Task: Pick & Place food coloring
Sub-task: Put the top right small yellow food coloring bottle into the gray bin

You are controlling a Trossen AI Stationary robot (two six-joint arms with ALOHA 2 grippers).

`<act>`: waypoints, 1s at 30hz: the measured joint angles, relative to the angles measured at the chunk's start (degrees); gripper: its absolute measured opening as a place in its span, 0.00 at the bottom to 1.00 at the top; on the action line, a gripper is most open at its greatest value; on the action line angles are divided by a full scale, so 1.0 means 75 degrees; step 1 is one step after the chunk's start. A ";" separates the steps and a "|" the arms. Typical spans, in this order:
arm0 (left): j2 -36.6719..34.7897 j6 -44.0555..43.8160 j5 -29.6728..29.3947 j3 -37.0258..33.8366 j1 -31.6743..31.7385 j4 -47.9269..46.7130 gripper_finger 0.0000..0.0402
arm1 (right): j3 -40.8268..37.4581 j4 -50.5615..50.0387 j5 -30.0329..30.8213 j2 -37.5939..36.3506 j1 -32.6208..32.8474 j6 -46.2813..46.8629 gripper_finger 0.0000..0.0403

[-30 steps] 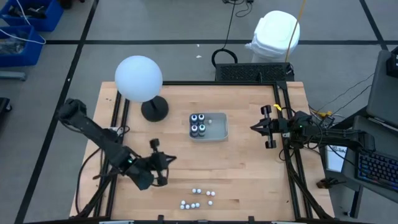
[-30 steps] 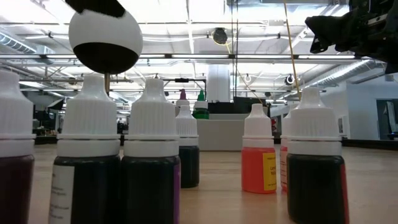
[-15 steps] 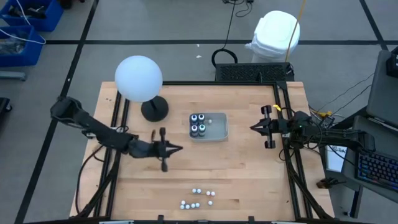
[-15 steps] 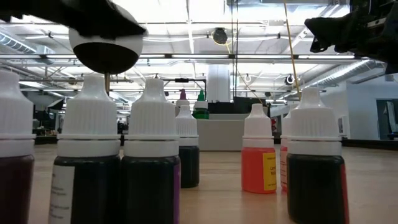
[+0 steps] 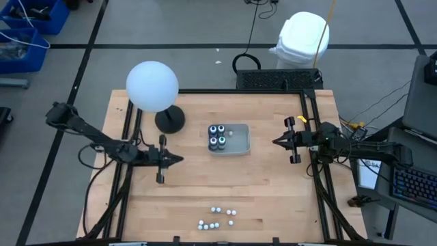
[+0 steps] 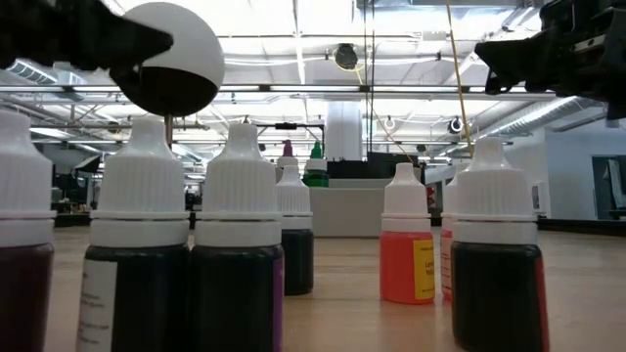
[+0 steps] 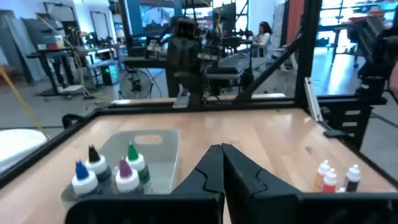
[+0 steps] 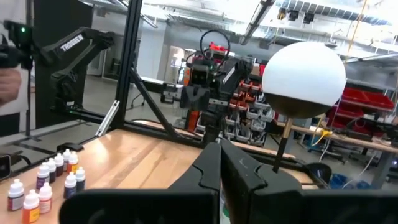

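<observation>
Wooden table, left end effector and right end effector both closed, empty, facing the tray.

Four bottles in tray, perhaps ten loose bottles near front edge

Grey floor crossed by dark lines around a pale wooden table. White bin with a bagged top just beyond the far edge; blue crates in the far left corner (wires spilling from one). Keyboard and desk clutter on the right. Overhead, bright strip lights among steel trusses. Farther back, dark racks, benches and a large screen.
</observation>
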 joint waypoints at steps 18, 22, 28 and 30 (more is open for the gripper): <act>0.1314 0.1011 -0.0356 -0.0424 -0.0295 0.1597 0.08 | 0.0450 -0.0618 0.0010 0.0224 0.0548 0.1288 0.00; 0.1314 0.1189 -0.0356 -0.0421 -0.0287 0.1600 0.06 | 0.1397 -0.1449 0.1226 0.0825 0.1841 0.1236 0.00; 0.1314 0.1185 -0.0394 -0.0415 -0.0029 0.1926 0.02 | 0.3050 -0.2738 0.3422 0.2995 0.4269 0.1062 0.00; 0.1314 0.1173 -0.0409 -0.0406 0.0104 0.2216 0.01 | 0.3804 -0.3154 0.4215 0.3948 0.4985 0.1150 0.00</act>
